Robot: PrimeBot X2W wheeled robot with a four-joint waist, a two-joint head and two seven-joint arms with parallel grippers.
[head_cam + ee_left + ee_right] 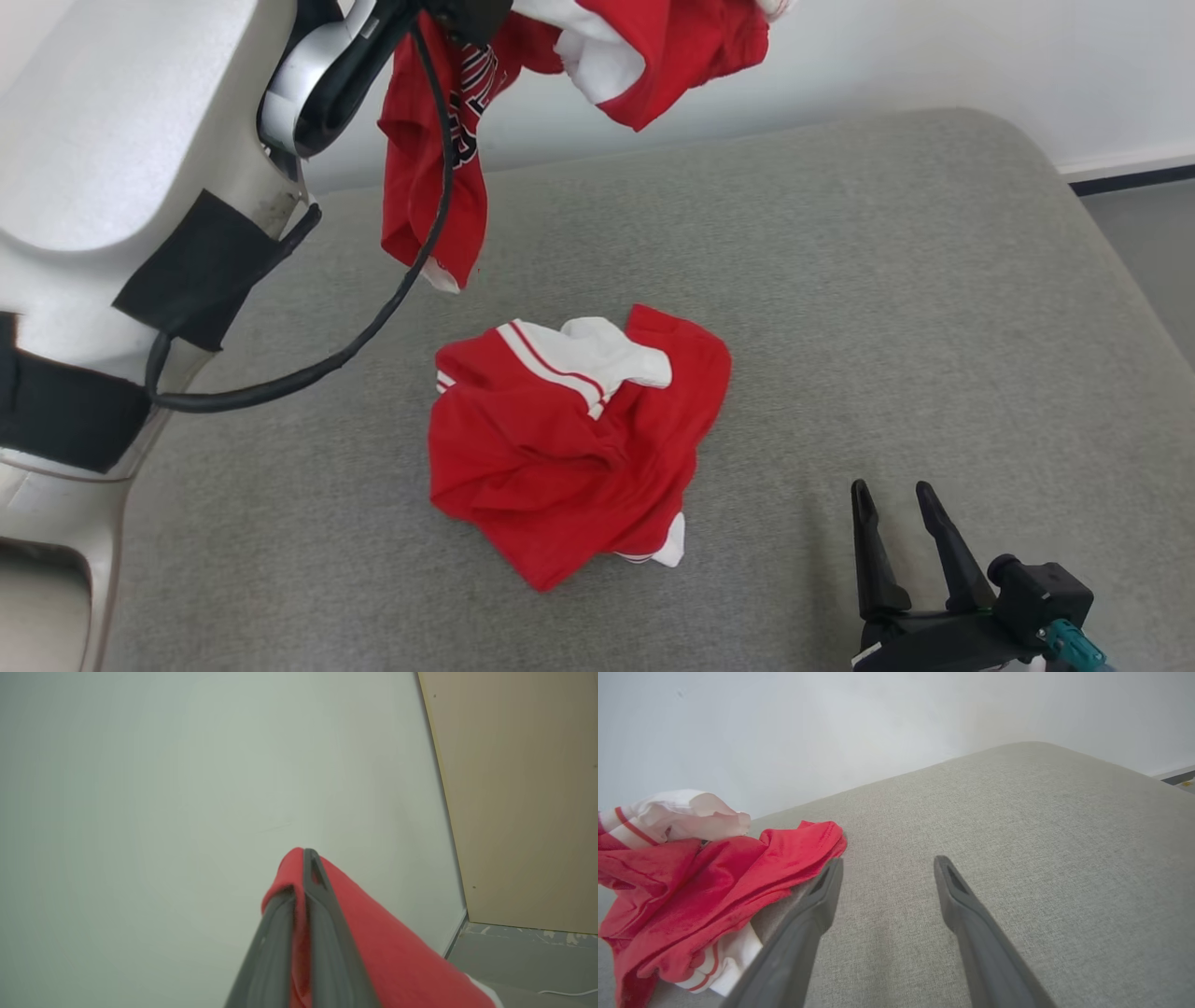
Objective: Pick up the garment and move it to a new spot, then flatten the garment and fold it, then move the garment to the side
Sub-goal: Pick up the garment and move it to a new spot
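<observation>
Nearest me, toward the near right corner of the grey mattress, my right fingers stand wide apart with nothing between them, tips low over bare cloth.

Just to their left, about the middle of the mattress, lies a crumpled red-and-white heap, a second piece with striped white trim. It is bunched over itself with a white end poking out toward the near edge. In my right wrist view its nearest fold sits just beside one finger, though I cannot tell whether they touch.

Farther off and higher, toward the far left corner, the garment hangs in the air: red, white inside, with dark lettering. My left fingers are shut tight on a fold of it, cloth draped over the tips. Its lowest corner dangles above the mattress, apart from the heap.

I judge it light, limp and thin. It will sag and twist from a single pinch and will not slip much on this rough cover. A second hold on a hem or shoulder seam would spread it.

In the way are the heap under the drop zone, my own pale left forearm and its black cable looping across the hanging cloth. Beyond is the white wall.
</observation>
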